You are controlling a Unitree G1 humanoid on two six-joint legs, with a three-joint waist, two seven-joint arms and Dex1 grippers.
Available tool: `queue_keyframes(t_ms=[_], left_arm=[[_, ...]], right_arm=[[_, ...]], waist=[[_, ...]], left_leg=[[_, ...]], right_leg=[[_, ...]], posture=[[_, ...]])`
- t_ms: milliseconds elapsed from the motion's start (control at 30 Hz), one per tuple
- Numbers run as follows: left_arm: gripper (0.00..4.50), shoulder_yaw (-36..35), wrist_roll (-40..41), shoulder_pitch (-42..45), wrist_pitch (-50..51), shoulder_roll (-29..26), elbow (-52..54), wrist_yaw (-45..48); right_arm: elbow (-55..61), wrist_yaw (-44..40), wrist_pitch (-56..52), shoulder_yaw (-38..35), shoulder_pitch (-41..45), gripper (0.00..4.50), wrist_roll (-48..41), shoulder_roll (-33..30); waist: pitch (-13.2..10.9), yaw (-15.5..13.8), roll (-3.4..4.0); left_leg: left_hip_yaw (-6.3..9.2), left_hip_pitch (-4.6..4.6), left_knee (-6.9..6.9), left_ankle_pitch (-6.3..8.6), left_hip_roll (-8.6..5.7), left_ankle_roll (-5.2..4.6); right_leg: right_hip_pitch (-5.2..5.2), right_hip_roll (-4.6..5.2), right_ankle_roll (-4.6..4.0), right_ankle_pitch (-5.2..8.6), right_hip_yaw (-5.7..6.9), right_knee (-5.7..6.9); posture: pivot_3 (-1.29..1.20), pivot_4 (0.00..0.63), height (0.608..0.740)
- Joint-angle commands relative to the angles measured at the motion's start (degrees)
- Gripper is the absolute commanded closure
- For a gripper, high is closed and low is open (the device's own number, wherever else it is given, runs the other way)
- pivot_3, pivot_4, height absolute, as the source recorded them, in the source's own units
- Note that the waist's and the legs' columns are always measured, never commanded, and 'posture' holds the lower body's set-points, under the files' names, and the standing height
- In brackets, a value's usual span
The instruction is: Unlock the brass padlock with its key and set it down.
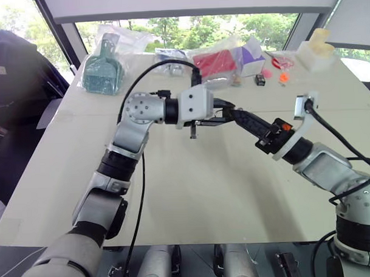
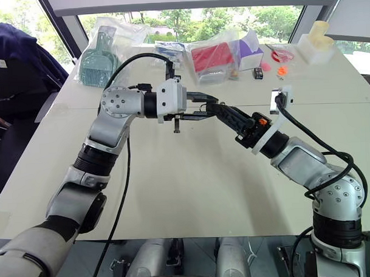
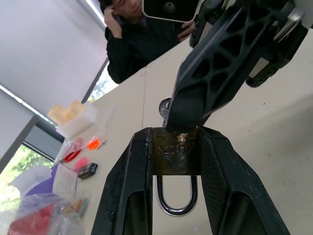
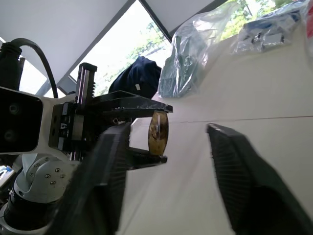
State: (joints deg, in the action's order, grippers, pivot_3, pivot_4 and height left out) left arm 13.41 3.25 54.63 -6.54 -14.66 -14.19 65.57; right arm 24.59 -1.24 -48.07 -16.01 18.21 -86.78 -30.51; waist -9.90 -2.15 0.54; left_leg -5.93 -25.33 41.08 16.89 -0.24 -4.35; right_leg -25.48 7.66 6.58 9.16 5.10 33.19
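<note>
The brass padlock [image 3: 173,156] is clamped between the two black fingers of my left gripper [image 3: 173,142], which is shut on its body; the silver shackle [image 3: 177,208] hangs toward the wrist. A silver key [image 3: 165,106] sticks out of the lock's far end. My right gripper [image 4: 168,129] comes in from the right and meets the left gripper [image 1: 223,113] above the table's middle. Its fingers [image 4: 244,181] stand apart on either side of the padlock's keyed end [image 4: 158,133]. One right finger [image 3: 215,63] covers most of the key in the left wrist view.
The beige table [image 1: 205,192] has clutter along its far edge: a green item in a bag [image 1: 102,71], a red box in plastic [image 1: 216,61], small black and orange pieces [image 1: 260,79], a white container [image 1: 315,49]. A person [image 3: 142,34] sits beyond the table.
</note>
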Motion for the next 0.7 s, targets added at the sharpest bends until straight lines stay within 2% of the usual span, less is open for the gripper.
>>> queue_keyframes(t_ms=[33, 433, 467, 500, 600, 700], left_arm=[[3.78, 0.0, 1.3, 0.5, -0.4, -0.1, 3.0, -0.9], [3.78, -0.1, 1.1, 0.6, -0.1, -1.2, 1.7, -3.1], [3.78, -0.1, 1.1, 0.6, -0.1, -1.2, 1.7, -3.1], [3.78, 0.0, 1.1, 0.6, -0.1, -1.3, 1.6, -3.1], [3.78, 0.0, 1.2, 0.7, -0.2, -1.6, 1.4, -3.2], [3.78, 0.1, 1.3, 0.7, -0.2, -1.7, 1.4, -3.3]], right_arm=[[0.9, 0.8, 1.9, -0.3, 1.1, 4.37, -0.8, 0.8], [2.5, 1.4, 3.9, -0.6, -1.1, 4.45, -1.2, 1.0], [2.5, 1.2, 4.0, -0.7, -1.4, 3.56, -1.0, 0.9], [2.5, 0.9, 4.2, -0.8, -1.6, 3.29, -0.9, 0.8], [1.9, 0.7, 4.7, -1.3, -2.0, 1.88, 0.0, 0.3], [1.2, 0.2, 4.9, -2.0, -2.5, 1.88, -0.1, 0.1]], waist=[[0.0, 0.0, 0.00], [0.0, 0.0, 0.00], [0.0, 0.0, 0.00], [0.0, 0.0, 0.00], [0.0, 0.0, 0.00], [0.0, 0.0, 0.00]], left_leg=[[0.00, 0.00, 0.00, 0.00, 0.00, 0.00], [0.00, 0.00, 0.00, 0.00, 0.00, 0.01], [0.00, 0.00, 0.00, 0.00, 0.00, 0.01], [0.00, 0.00, 0.00, 0.00, 0.00, 0.01], [-0.01, 0.00, 0.00, 0.00, 0.00, 0.01], [-0.01, 0.00, 0.00, 0.00, 0.00, 0.01]], right_leg=[[0.00, 0.00, 0.00, 0.00, 0.00, 0.00], [0.00, 0.00, 0.00, 0.00, 0.00, 0.01], [0.00, -0.01, 0.00, 0.00, 0.00, 0.01], [0.00, -0.01, 0.00, 0.00, 0.00, 0.01], [0.00, -0.01, 0.00, 0.00, 0.00, 0.01], [0.01, -0.01, 0.00, 0.00, 0.00, 0.01]], posture=[[0.00, 0.150, 0.735], [0.00, 0.150, 0.735], [0.00, 0.150, 0.735], [0.00, 0.150, 0.735], [0.00, 0.150, 0.735], [0.00, 0.150, 0.735]])
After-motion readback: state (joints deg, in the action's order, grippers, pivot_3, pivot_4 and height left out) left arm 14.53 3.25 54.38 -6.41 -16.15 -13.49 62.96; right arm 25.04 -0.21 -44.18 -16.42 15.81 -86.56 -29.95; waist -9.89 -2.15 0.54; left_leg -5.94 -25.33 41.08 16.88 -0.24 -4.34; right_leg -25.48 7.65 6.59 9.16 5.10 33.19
